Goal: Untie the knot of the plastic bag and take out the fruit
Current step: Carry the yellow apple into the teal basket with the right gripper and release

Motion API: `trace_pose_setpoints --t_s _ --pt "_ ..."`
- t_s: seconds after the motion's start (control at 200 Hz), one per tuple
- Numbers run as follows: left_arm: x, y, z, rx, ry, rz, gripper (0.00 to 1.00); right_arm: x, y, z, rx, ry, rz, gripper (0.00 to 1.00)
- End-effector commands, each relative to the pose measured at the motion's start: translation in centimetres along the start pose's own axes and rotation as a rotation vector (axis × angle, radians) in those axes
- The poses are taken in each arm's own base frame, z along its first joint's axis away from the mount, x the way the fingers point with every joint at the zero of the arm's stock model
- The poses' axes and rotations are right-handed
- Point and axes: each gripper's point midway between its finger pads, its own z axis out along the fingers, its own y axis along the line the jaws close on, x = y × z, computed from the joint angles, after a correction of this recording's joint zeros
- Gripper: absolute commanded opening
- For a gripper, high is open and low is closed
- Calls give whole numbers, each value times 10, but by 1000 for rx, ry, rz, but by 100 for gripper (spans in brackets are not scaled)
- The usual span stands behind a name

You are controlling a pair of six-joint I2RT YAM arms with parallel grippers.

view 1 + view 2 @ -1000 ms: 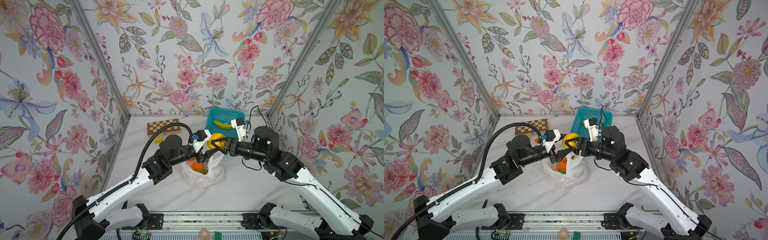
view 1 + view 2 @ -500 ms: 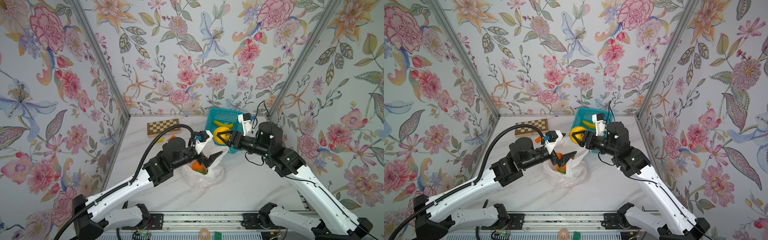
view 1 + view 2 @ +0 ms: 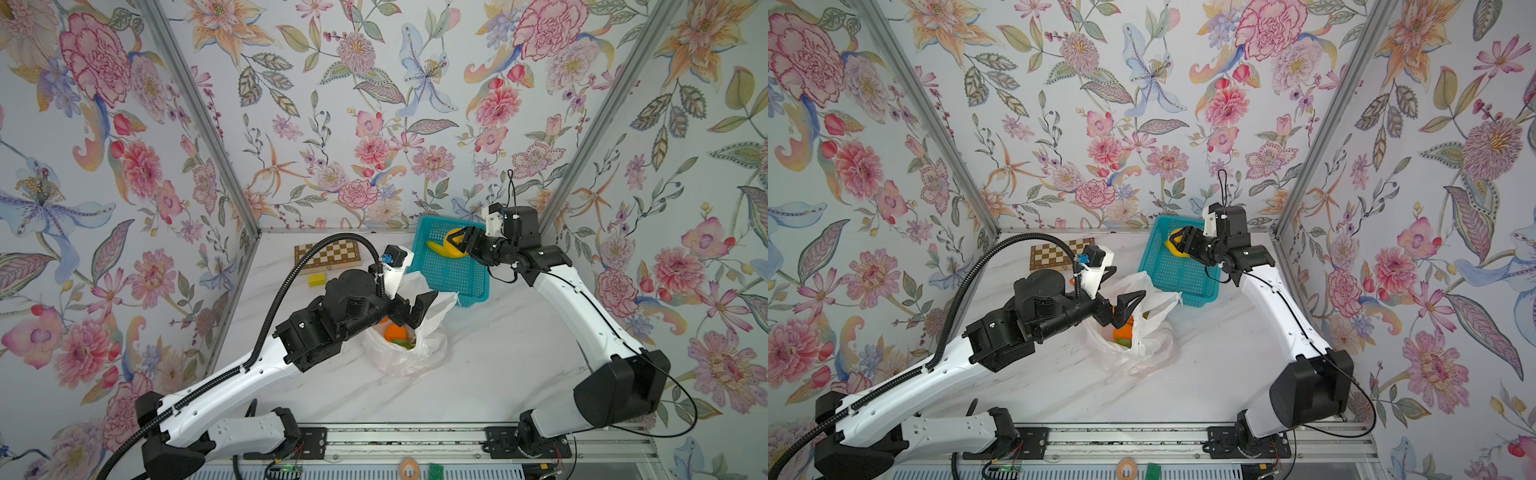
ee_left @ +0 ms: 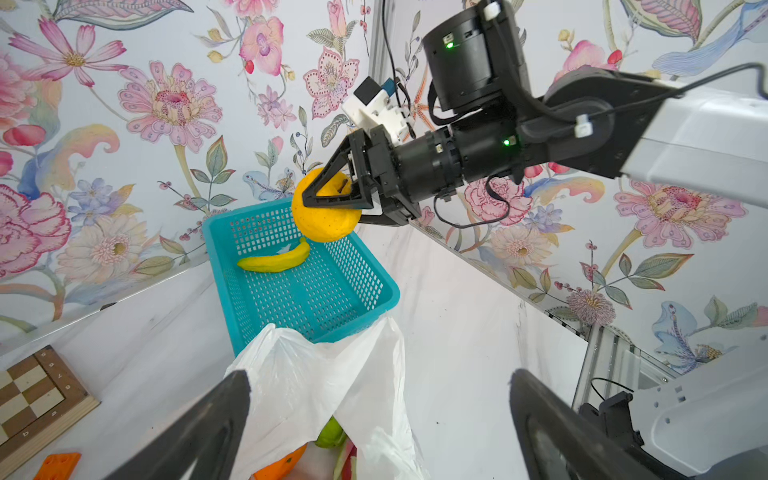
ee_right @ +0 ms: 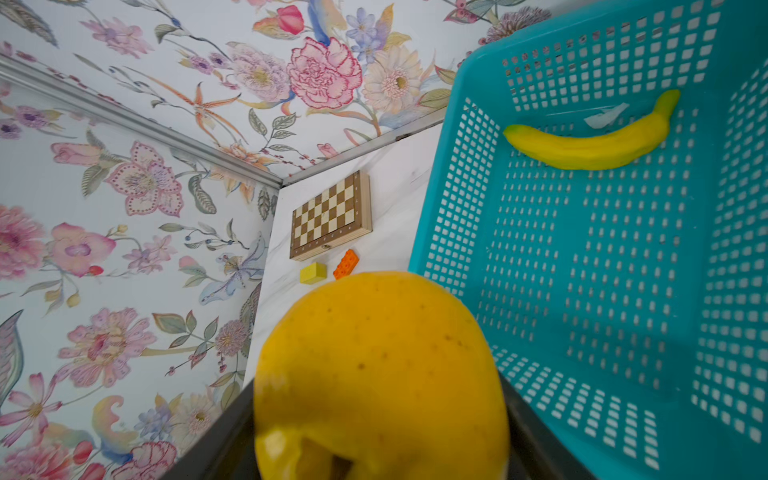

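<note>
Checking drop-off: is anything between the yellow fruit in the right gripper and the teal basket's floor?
Possibly the banana: it lies in the basket close beside the yellow fruit in the right gripper. Nothing else visible.

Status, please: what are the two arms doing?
Right tool shut on yellow fruit over teal basket, banana below. Left tool open above plastic bag; orange fruit inside.

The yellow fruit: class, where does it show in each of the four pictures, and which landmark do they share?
In a top view: yellow fruit over the teal basket's far end.
In a top view: fruit over that same far end.
Left wrist view: fruit over the basket, near the banana.
Right wrist view: fruit large, nearest the lens, beside the basket's rim.
Shared landmark: the teal basket.
</note>
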Motion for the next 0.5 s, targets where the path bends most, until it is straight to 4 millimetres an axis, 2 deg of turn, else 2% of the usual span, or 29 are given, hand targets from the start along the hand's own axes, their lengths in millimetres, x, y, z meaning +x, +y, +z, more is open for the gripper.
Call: trace_pose_setpoints --t_s 0.0,0.135,0.175,0.2,0.335,0.495 --pt "12 7 3 -60 81 -9 99 -6 -20 24 44 50 -13 51" --pt "13 12 8 -96 105 3 99 -14 -45 71 76 102 -3 50" --pt "14 14 10 -110 112 4 99 -13 -59 89 96 132 10 50" --pt "14 15 11 -121 117 5 99 -17 -58 94 93 132 11 49" --pt "15 25 14 -175 132 7 99 -18 -87 145 109 195 56 48" --pt "14 39 16 -219 135 -8 99 -15 -108 190 118 239 93 48"
